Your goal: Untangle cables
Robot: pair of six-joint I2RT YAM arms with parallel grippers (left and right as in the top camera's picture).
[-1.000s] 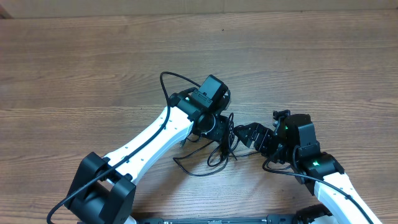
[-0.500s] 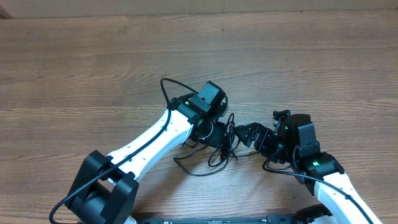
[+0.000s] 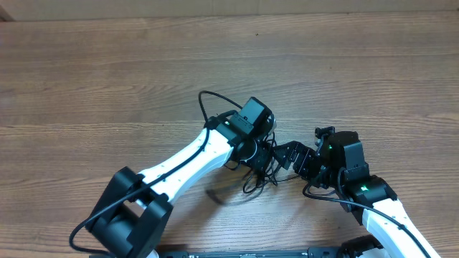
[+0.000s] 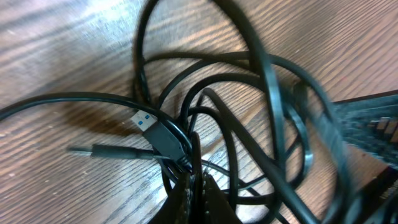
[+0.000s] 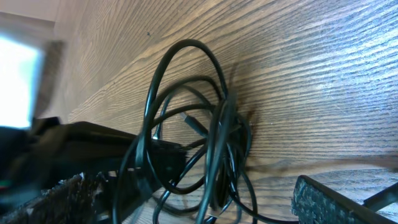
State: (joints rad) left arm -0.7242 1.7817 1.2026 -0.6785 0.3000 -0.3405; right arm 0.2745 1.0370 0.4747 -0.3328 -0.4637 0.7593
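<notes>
Near centre of brown wooden table, thin black cables in one knot; left fingers pinched on strands, right fingers spread, empty; separation barely begun

Brown wood-grain table w/ lighter strip along far edge.

The left arm swings over to the right, so its black wrist end sits closer to the other arm than it did a second ago. Its big elbow near the bottom edge slides right too, and so does the thick wire looping off the arm. The left gripper drags the cables along with it. The loose loop that lay out to the left is now pulled in toward the bunch and looks blurry.
</notes>
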